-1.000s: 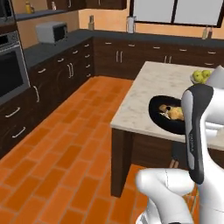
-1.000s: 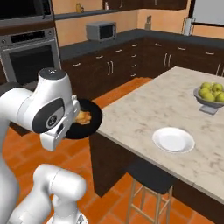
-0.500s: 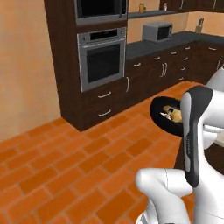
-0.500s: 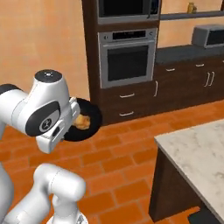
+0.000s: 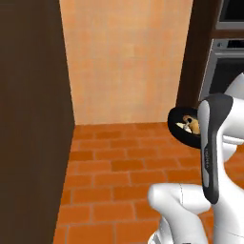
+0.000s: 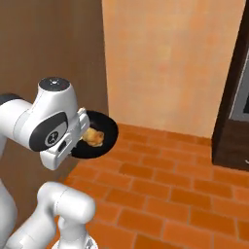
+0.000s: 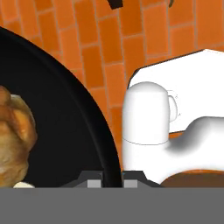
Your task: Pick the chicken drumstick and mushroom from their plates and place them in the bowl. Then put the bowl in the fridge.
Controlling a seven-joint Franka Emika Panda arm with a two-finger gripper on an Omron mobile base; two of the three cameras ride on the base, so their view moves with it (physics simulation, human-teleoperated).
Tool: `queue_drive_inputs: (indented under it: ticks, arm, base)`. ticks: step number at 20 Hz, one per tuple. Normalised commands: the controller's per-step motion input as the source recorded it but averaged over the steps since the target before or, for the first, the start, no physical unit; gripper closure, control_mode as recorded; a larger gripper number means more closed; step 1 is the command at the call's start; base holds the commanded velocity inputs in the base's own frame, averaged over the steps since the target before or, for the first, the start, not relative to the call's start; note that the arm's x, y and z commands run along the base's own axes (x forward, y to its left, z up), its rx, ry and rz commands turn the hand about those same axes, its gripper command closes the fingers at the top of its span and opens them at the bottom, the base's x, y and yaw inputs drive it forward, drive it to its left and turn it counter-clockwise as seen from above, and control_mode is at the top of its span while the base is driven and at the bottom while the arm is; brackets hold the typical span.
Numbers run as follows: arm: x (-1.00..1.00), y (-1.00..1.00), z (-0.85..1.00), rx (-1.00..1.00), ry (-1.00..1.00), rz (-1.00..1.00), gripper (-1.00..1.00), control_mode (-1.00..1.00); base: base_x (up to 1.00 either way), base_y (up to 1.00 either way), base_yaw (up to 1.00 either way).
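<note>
Base swung off the island; you now face wall and brick floor. Fingers (image 7: 112,178) pinch the round black bowl's (image 7: 65,131) rim, golden-brown chicken drumstick (image 7: 13,135) inside; fridge next.

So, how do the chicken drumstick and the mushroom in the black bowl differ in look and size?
The chicken drumstick is golden-brown and lumpy; the mushroom is pale cream. The drumstick is much bigger and plain to see, while the mushroom shows as a small pale bit at the drumstick's edge. Both lie together inside the black bowl, whose rim the claw pinches while the bowl is held above the brick floor.
</note>
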Motion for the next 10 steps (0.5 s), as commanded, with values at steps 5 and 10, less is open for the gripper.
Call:
queue_drive_inputs:
  ticks: [5,10]
  arm:
    - [0.00,0.00,0.00,0.00,0.00,0.00,1.00,1.00]
    - [0.00,0.00,0.00,0.00,0.00,0.00,1.00,1.00]
  base:
    - [0.00,0.00,1.00]
    - [0.00,0.00,1.00]
